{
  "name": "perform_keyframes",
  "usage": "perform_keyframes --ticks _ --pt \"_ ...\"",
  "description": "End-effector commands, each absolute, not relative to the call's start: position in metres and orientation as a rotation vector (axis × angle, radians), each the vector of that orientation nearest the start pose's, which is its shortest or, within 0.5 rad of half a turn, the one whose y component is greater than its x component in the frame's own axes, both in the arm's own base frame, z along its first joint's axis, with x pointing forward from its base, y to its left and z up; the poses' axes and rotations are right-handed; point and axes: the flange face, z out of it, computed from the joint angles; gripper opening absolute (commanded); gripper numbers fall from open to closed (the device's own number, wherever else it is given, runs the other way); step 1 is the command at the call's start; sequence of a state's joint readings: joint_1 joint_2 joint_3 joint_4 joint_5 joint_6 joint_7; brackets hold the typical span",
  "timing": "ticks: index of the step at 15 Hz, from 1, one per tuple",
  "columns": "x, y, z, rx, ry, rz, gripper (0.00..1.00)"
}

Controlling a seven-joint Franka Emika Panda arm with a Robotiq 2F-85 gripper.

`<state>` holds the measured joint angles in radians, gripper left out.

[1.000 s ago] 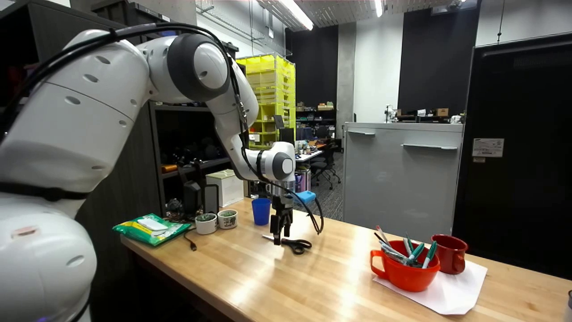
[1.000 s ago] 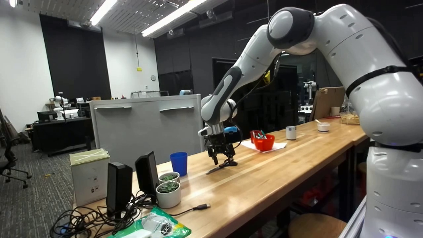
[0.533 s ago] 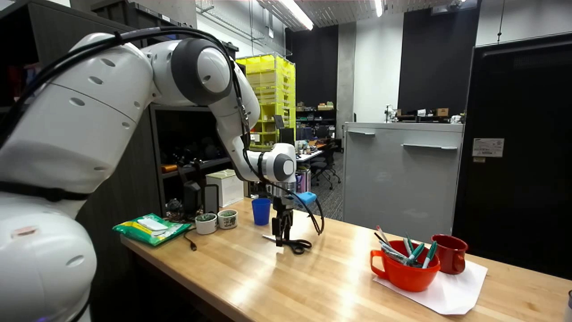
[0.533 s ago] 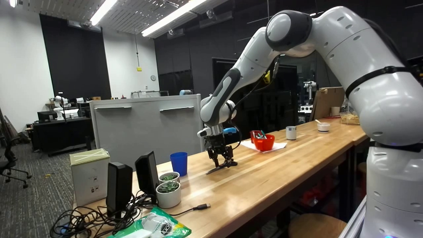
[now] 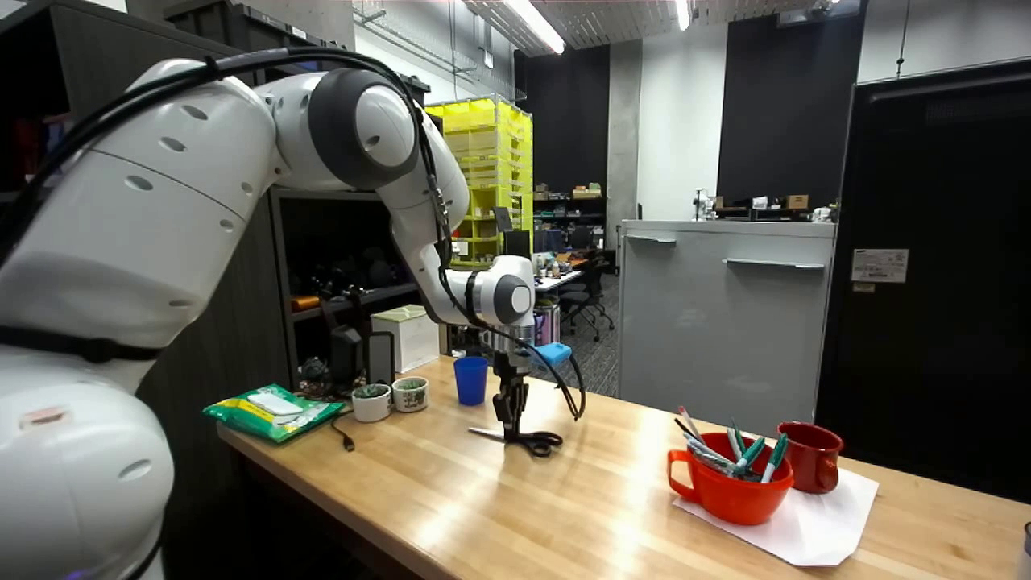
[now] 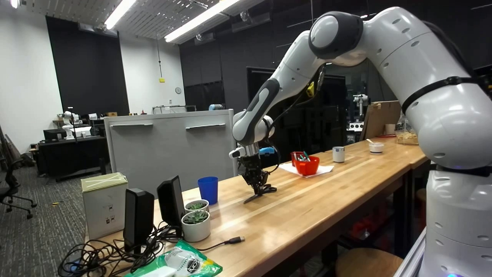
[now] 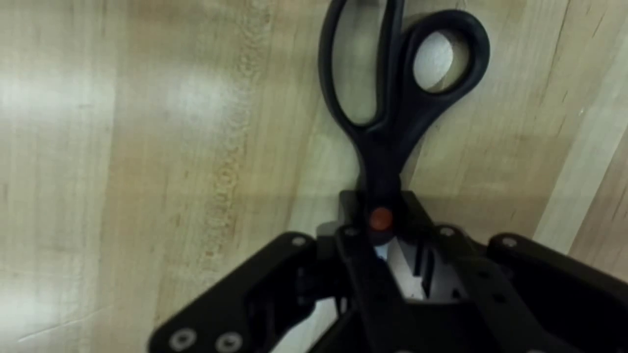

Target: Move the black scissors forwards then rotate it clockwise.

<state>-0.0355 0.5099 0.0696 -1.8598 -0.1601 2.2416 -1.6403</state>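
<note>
The black scissors point(image 7: 382, 152) lie on the wooden table, their looped handles stretching beyond my fingertips and an orange-red pivot showing between the fingers. My gripper point(image 7: 380, 211) is shut on them close to that pivot, one finger on either side. Part of the blades is hidden under the gripper in the wrist view. In an exterior view the scissors' handles point(image 5: 540, 442) point toward the red bowl, with the pale blades point(image 5: 486, 432) emerging on the opposite side of the gripper point(image 5: 510, 435). Low at the tabletop, the gripper point(image 6: 258, 190) points straight down.
A blue cup point(image 5: 470, 381) stands behind the gripper, with two small succulent pots point(image 6: 196, 227) nearby. On white paper point(image 5: 838, 524) sit a red bowl point(image 5: 737, 499) of pens and a dark red mug point(image 5: 812, 459). A green packet point(image 5: 274, 412) and a cable plug point(image 6: 234, 241) lie near the table's edge.
The fingers, wide apart a second ago, have come together on the scissors after the gripper sank slightly. The scissors have shifted and turned a little as the fingers met them.
</note>
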Motion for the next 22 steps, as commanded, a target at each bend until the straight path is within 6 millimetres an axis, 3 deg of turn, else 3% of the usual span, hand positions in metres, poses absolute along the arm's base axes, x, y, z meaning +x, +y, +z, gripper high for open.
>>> perform_keyframes --ticks 1,6,10,13,17,22 --pt "0.627 0.015 0.239 1.973 2.457 -0.224 0.06" --pt "0.626 0.017 0.261 1.932 2.429 -0.202 0.06" --pt "0.623 0.018 0.296 1.926 2.396 -0.172 0.06" --pt "0.618 0.008 0.318 1.966 2.354 -0.179 0.06" --pt "0.594 -0.023 0.343 2.080 2.272 -0.250 0.06" --pt "0.548 -0.082 0.354 2.285 2.135 -0.382 0.06"
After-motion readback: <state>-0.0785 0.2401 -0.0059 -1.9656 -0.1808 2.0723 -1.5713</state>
